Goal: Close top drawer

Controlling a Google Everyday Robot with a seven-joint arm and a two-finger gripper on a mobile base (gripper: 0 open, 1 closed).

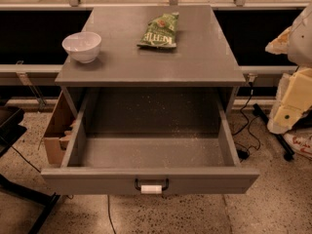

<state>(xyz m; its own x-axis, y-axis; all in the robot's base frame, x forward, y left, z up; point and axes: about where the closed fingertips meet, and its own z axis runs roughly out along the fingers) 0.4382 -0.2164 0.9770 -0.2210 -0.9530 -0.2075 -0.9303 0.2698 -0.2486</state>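
Our gripper sits off the right edge of the bench, wide open; pushing the top drawer off-centre could jam it.

Grey top drawer, speckled drawer floor
Dark handle, white tag; white bowl; green bag; cream gripper at right edge

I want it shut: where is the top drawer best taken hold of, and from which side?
Probably the handle centred on the top drawer front, from the front: it juts outward, with the drawer pulled out. The gripper is at the right edge.
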